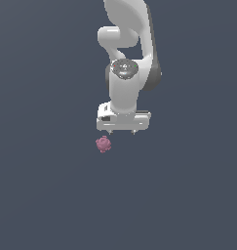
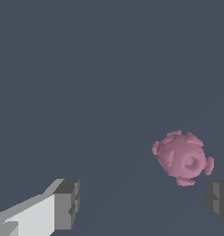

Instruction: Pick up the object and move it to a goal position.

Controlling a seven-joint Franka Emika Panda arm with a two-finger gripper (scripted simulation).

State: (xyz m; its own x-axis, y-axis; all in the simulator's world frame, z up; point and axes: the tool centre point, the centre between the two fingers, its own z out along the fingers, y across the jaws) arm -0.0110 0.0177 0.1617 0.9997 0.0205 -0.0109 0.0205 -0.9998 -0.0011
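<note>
Gripper: white two-fingered gripper [image 1: 122,132], jaws spread, empty | Object: small pink knobbly round blob [image 1: 103,144] on grey surface [image 1: 42,195], lower-left of gripper in exterior view, untouched | Next: shift toward exterior view's left, descend.

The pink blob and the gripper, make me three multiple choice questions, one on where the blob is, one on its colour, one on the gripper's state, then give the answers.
1. Where is the pink blob relative to the gripper in the exterior view?
A. Clamped between the fingers
B. Below it, toward the exterior view's left
C. Far off at the exterior view's right edge

2. What colour is the blob?
A. Pink-magenta
B. Green
C. Yellow

3. What state is the gripper in?
A. Shut on the blob
B. Shut on nothing
C. Open, holding nothing

Answers:
1. B: the blob sits apart from the white hand, lower and to the left.
2. A: the wrist view shows its knobbly pink surface.
3. C: the wrist view shows the fingers wide apart, with the blob not between them.
</note>
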